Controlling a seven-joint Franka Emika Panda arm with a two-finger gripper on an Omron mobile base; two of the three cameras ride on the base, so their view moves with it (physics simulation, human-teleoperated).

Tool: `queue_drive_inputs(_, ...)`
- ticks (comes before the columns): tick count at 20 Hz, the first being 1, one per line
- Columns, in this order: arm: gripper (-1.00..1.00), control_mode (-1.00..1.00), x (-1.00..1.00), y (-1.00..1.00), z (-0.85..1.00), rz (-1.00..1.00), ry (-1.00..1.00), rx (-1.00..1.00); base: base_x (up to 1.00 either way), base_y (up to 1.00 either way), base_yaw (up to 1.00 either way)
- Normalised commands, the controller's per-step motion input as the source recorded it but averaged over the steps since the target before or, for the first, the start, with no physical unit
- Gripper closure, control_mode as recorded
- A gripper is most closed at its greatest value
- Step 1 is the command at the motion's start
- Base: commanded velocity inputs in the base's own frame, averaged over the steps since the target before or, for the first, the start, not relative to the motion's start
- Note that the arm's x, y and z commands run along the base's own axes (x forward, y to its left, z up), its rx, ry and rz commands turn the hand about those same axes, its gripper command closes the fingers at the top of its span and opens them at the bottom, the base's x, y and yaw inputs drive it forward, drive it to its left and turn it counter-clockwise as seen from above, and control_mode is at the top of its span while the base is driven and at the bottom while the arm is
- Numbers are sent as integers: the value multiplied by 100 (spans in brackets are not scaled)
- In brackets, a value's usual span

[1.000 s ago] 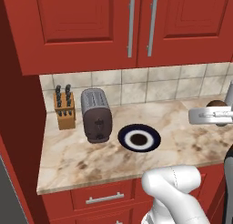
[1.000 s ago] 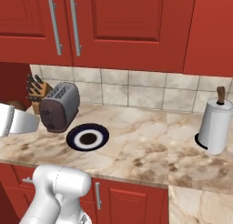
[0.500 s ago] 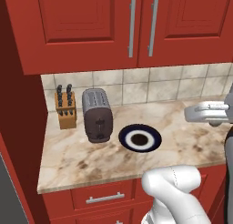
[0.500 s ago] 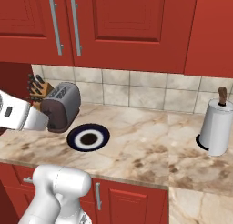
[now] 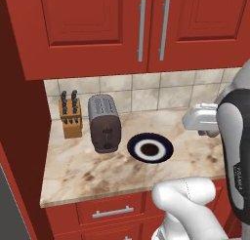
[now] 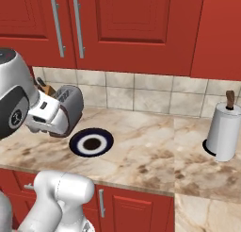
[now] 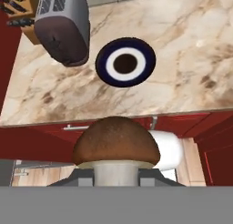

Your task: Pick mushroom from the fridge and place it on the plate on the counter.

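Your pincer (image 7: 116,175) pinched the mushroom (image 7: 116,148) by its stem, seemingly above the counter (image 7: 191,59) edge, short of the plate (image 7: 125,62) lying beside the toaster (image 7: 63,27).

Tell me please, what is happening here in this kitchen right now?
A white robot arm is carrying a mushroom in its gripper, shut on the stem. In the hand view the mushroom is in front of the counter edge, not yet over the plate. The plate is bare and lies on the counter beside the toaster, with a knife block farther left and a paper towel roll to the right.
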Motion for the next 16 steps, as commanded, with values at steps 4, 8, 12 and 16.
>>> queue_drive_inputs(4,100,-100,53,0,-69,5,10,0,0,0,0)
queue_drive_inputs(8,100,-100,54,0,-61,5,6,0,0,0,0)
queue_drive_inputs(12,100,-100,49,0,-58,3,1,-3,0,0,0)
queue_drive_inputs(16,100,-100,49,1,-64,3,0,-4,0,0,0)
